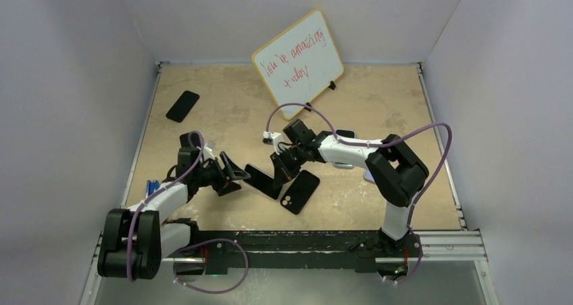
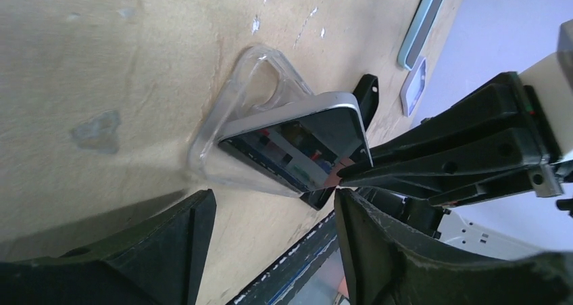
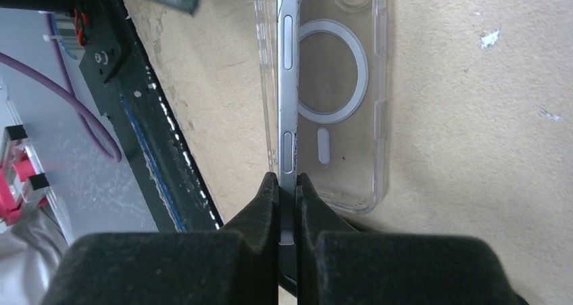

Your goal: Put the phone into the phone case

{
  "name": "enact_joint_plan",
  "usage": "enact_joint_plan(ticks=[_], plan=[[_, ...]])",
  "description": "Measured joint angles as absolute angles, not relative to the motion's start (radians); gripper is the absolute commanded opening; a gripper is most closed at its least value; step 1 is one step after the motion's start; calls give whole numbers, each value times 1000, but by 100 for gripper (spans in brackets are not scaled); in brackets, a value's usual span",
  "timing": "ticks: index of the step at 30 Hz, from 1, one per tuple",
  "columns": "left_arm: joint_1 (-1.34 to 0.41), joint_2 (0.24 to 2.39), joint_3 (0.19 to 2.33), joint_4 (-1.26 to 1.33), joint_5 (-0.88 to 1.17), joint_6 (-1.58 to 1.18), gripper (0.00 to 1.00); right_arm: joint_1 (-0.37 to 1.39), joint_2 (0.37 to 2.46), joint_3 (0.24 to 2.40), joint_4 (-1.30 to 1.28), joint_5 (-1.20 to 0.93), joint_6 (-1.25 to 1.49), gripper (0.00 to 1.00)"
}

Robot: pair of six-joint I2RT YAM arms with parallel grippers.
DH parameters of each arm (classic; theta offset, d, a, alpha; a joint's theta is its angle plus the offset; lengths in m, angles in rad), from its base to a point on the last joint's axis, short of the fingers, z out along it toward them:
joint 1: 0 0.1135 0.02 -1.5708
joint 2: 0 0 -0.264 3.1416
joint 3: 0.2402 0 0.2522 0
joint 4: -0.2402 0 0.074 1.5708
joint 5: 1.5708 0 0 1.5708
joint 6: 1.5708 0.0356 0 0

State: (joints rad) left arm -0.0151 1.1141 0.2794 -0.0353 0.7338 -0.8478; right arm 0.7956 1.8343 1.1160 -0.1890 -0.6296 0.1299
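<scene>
The phone [image 3: 287, 82], dark with a silver frame, stands tilted on one long edge inside the clear case [image 3: 344, 82], which lies flat on the table and has a ring on its back. My right gripper [image 3: 287, 186] is shut on the phone's raised edge. In the left wrist view the phone [image 2: 297, 149] leans up out of the clear case [image 2: 257, 82], with the right gripper [image 2: 351, 170] pinching its corner. My left gripper [image 2: 273, 210] is open and empty, just short of the case. The top view shows the phone [image 1: 265, 181] between the left gripper [image 1: 240, 175] and right gripper [image 1: 280, 166].
A black phone-shaped item with a camera cutout [image 1: 300, 191] lies just right of the phone. Another black phone [image 1: 182, 105] lies at the far left. A whiteboard [image 1: 297, 55] leans at the back. A light blue flat item [image 2: 422, 21] lies further right. The front rail [image 1: 304, 241] runs along the near edge.
</scene>
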Motion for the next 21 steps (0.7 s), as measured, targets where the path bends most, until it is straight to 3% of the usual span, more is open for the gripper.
enact_joint_plan(ticks=[7,20,21], plan=[[-123,1171,267,57,666,-903,51,787,1868,1135,-191,-677,130,0],[-132,1211,274,60,618,-877,42,771,1923,1183,-237,-735,115,0],[-132,1216,278,57,619,-874,42,769,1925,1184,-238,-736,117,3]])
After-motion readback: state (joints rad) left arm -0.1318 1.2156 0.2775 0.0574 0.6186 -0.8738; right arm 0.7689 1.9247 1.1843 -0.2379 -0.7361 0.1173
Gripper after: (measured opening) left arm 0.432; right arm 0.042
